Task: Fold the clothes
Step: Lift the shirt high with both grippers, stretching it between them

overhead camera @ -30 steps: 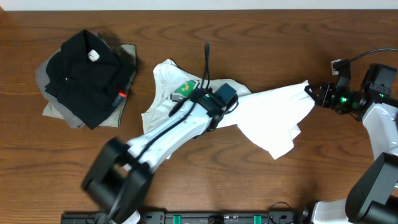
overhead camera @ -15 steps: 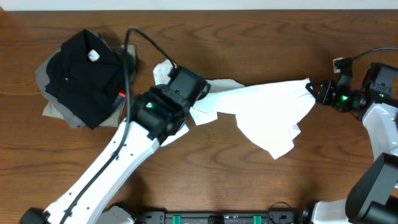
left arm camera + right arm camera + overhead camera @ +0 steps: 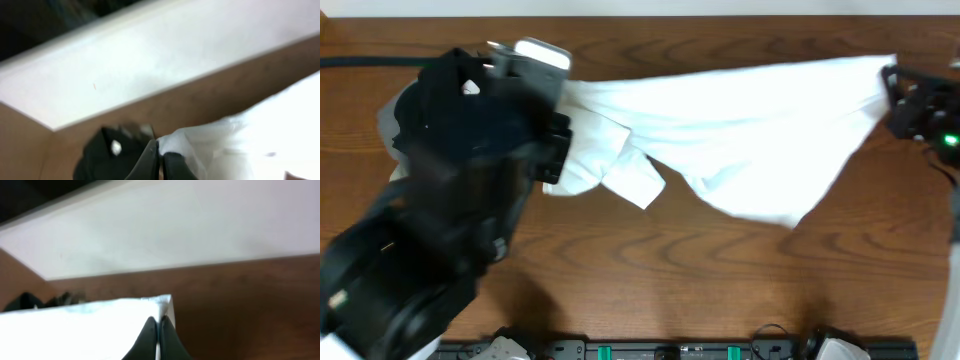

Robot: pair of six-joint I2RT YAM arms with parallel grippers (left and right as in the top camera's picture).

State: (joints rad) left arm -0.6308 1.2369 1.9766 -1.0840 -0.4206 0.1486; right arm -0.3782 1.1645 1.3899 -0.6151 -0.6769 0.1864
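Observation:
The white T-shirt hangs stretched across the table between both grippers, held up off the wood. My left gripper is shut on its left end; in the left wrist view the jaws pinch a bunched white corner. My right gripper is shut on the right corner; in the right wrist view the closed jaws clamp the cloth's edge. The robot print is hidden.
The raised left arm covers most of the black and grey folded garments at the far left; the black one shows in the left wrist view. A white wall edge runs along the table's back.
Both grippers have lifted and pulled apart, spreading the shirt out wide. The left arm rose close to the camera and moved left; the right gripper moved up and right.

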